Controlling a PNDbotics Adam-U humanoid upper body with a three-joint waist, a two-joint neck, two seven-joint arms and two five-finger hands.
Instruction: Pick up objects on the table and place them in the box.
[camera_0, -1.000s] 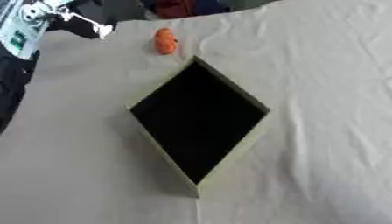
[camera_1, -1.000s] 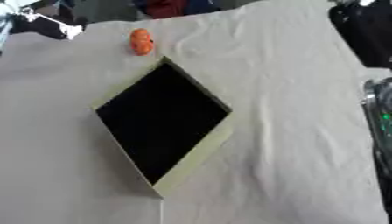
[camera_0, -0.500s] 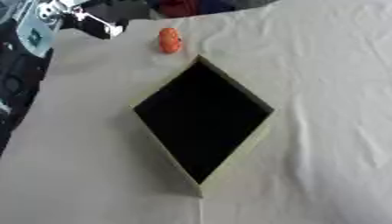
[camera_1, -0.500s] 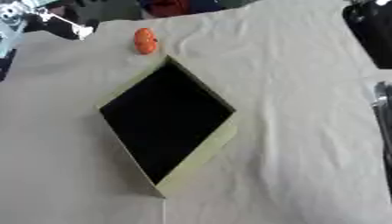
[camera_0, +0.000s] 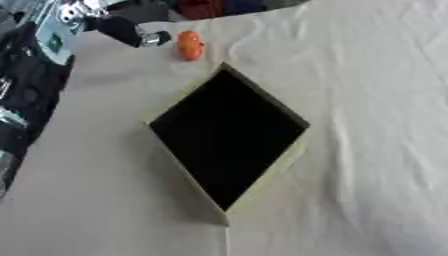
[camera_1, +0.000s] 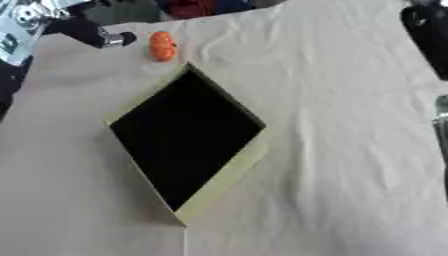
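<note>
Cloth (camera_0: 367, 100) — orange thing (camera_0: 189, 45) beside left hand (camera_0: 131, 34)

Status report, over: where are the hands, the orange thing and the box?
Left hand beside orange thing, not touching. Right hand at the right edge of view. Box looks empty. Nothing between.

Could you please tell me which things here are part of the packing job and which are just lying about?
Part of the job:
orange object
box
left hand, close beside the orange object

Just there:
cloth-covered table
red thing at the far edge
</note>
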